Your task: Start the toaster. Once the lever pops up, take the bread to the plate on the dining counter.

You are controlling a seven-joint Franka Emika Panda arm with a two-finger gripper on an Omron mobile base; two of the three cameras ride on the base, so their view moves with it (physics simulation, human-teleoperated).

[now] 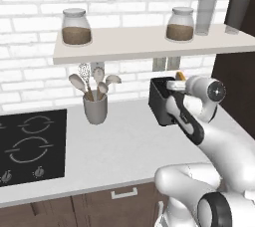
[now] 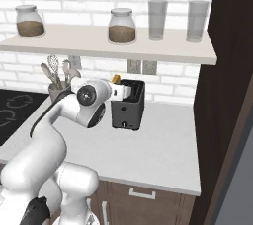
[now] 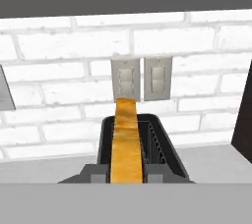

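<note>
The dark toaster stands on the white worktop against the brick wall. My gripper hovers just above its top, fingers level and pointing at the wall. Between them is the golden-tan bread, and the gripper is shut on it. The slice lies lengthwise over the left slot, and its far end pokes up past the toaster's top. The plate and the dining counter are out of view.
A grey utensil cup stands left of the toaster, with the black hob further left. A shelf with jars and glasses hangs low overhead. A dark tall cabinet closes the right side.
</note>
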